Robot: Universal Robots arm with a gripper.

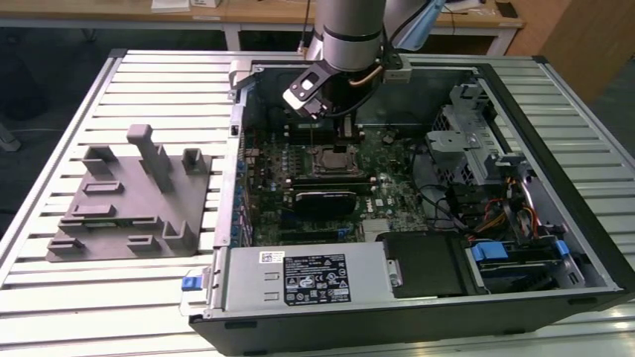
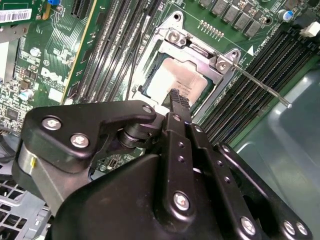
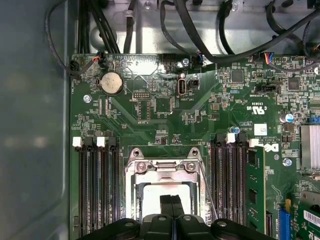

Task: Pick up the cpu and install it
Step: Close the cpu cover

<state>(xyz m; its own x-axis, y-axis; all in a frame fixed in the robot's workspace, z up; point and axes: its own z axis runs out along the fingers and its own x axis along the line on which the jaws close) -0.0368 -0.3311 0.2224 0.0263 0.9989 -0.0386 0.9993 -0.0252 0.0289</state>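
Observation:
The cpu [image 2: 170, 80], a pale silver square chip, lies flat inside the motherboard's metal socket frame [image 2: 197, 50]; it also shows in the first wrist view [image 3: 150, 200]. My gripper [image 2: 175, 95] hangs just above the chip with its two black fingers [image 3: 166, 202] pressed together and nothing between them. In the exterior view the gripper [image 1: 346, 130] hovers over the socket [image 1: 332, 158] in the middle of the open computer case.
The socket's thin lever [image 2: 260, 85] sticks out to one side. Memory slots [image 3: 97, 190] flank the socket. A dark upright card [image 1: 323, 201] lies nearer the front, with the power supply [image 1: 308, 275] beyond it. A grey fixture [image 1: 129, 201] sits on the table at the exterior view's left.

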